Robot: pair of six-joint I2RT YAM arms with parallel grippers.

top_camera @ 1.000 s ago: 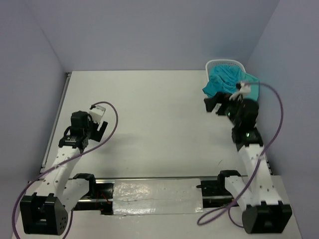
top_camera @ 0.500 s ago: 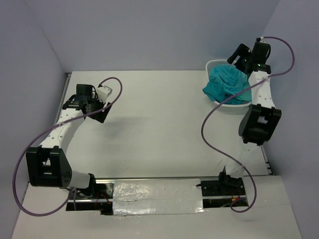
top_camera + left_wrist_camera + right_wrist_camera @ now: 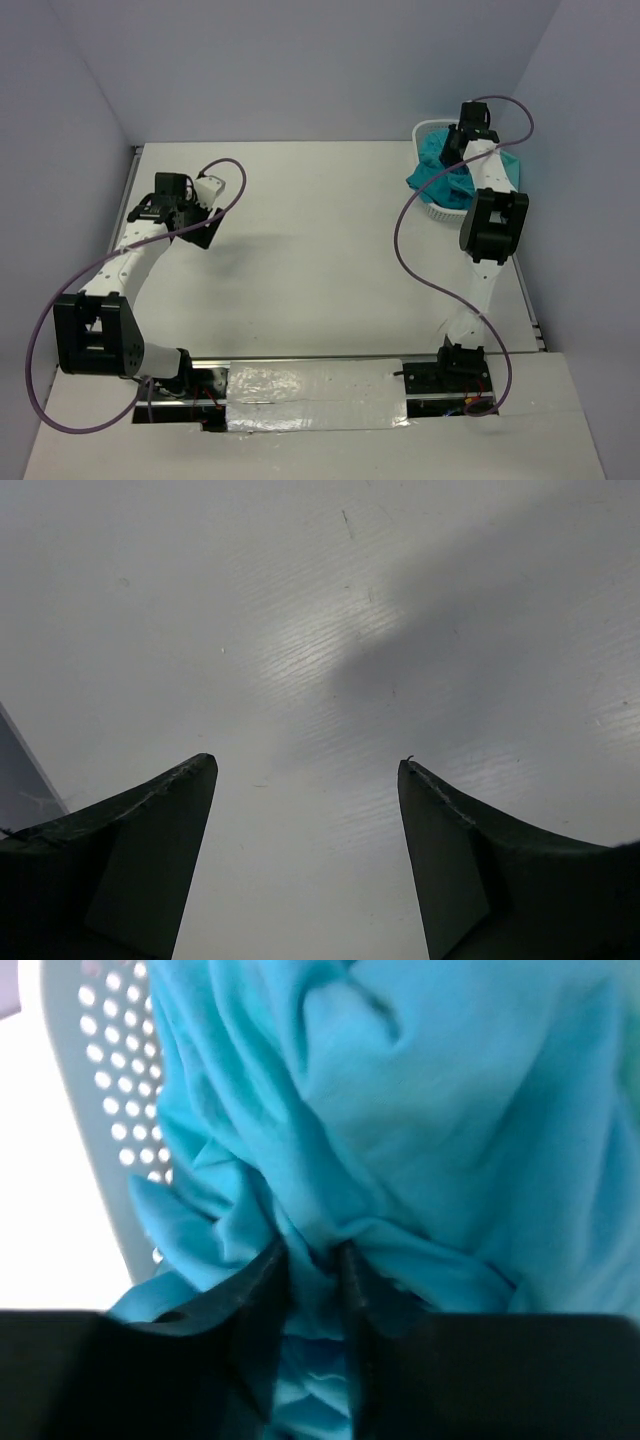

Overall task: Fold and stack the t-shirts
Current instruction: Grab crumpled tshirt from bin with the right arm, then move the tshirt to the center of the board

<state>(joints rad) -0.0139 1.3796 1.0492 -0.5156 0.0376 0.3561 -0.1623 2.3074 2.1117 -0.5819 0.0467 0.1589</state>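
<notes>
Just plain teal t-shirts [image 3: 450,1110] in basket [image 3: 105,1090].

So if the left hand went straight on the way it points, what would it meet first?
The bare table, most likely. The left hand is open and points down at it, with nothing between or beyond its fingers in the wrist view. Depth is unclear.

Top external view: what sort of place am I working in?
Probably a lab test cell: plain walls box in a white table, with a lattice basket of teal t-shirts on it.
</notes>
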